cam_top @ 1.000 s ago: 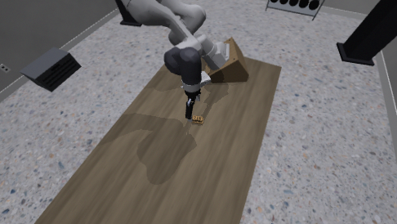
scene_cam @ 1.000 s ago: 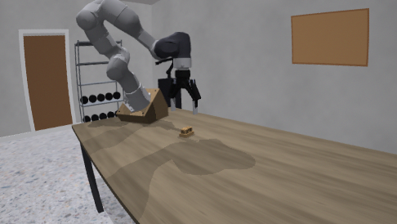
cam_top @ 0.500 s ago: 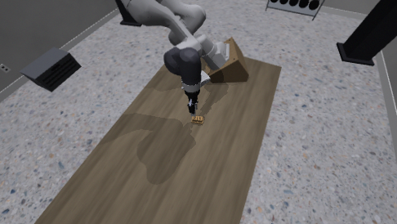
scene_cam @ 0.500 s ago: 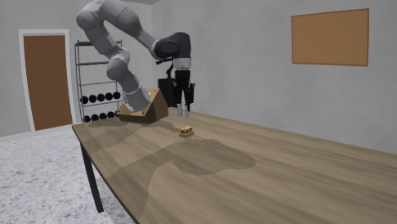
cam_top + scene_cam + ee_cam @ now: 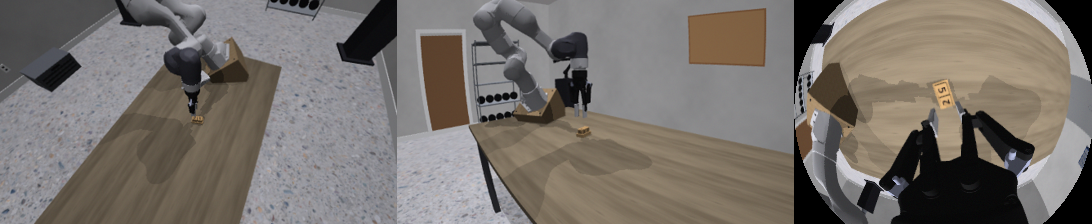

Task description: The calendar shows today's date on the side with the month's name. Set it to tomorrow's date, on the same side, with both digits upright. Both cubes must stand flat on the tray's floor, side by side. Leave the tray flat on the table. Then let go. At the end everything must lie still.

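While the claw (image 5: pixel 193 113) (image 5: pixel 580 111) (image 5: pixel 946 111) hangs above the surface (image 5: pixel 229 159) (image 5: pixel 683 163) (image 5: pixel 994 65), its two fingers stand partway apart with nothing between them. The calendar's tray (image 5: pixel 198 123) (image 5: pixel 583 135) (image 5: pixel 936 95) sits on the wood, below the fingertips and a little beyond them in the wrist view. Its long axis runs steeply from upper left to lower right there, and the line between the fingertips crosses that direction roughly squarely. Closing along this line would probably pinch one cube by opposite sides, rather than squeeze the pair end to end. There is only the one arm, and the nearer block to the claw in that view is the lower cube (image 5: pixel 946 102); the upper cube (image 5: pixel 941 89) is right beside it, farther off.

Both cubes are squarish, light orange-tan and wood-like, with dark marks. The upper one's top face shows what looks like a 5, the lower one's perhaps a 2, both turned sideways in this view. These are top faces, so they don't settle the date; the front digits and the month's name are too small to read. The tray is a low, narrow oblong of similar colour, on a brown, long-grained surface.

The next move likely calls for lowering onto one cube without nudging its neighbour or tipping the tray.

Ext. view: gripper (image 5: pixel 192 114) (image 5: pixel 581 116) (image 5: pixel 946 111) narrowed vs. 1.0 s ago; its fingers (image 5: pixel 191 109) (image 5: pixel 576 110), then splayed wide, are now brought near each other, w/ a small gap left between. Tips are set slightly lower in same view; most of the narrowing was already seen approx. 0.5 s ago.
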`<state>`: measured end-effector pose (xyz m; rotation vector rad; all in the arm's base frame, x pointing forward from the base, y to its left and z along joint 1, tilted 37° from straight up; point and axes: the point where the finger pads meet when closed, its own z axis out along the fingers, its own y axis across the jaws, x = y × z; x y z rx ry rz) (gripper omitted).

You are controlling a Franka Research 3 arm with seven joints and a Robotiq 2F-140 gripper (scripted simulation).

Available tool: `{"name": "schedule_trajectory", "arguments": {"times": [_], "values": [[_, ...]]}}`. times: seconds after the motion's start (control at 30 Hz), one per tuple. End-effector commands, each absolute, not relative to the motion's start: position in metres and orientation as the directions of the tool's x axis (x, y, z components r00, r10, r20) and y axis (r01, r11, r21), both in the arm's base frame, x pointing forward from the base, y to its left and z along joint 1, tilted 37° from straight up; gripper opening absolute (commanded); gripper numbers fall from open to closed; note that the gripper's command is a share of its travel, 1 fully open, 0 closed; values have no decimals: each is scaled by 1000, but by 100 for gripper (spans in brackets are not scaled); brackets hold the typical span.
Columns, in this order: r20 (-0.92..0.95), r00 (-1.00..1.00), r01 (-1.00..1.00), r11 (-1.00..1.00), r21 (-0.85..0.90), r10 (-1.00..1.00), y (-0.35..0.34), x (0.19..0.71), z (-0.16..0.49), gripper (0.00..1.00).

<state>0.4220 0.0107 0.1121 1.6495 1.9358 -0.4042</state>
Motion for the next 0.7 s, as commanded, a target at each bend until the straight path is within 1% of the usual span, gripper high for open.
{"name": "schedule_trajectory", "arguments": {"times": [0.0, 0.67], "values": [[-586, -95, 971, 204, 122, 804, 12, 423, 112, 28], [-588, -94, 971, 203, 123, 804, 9, 424, 108, 28]]}}
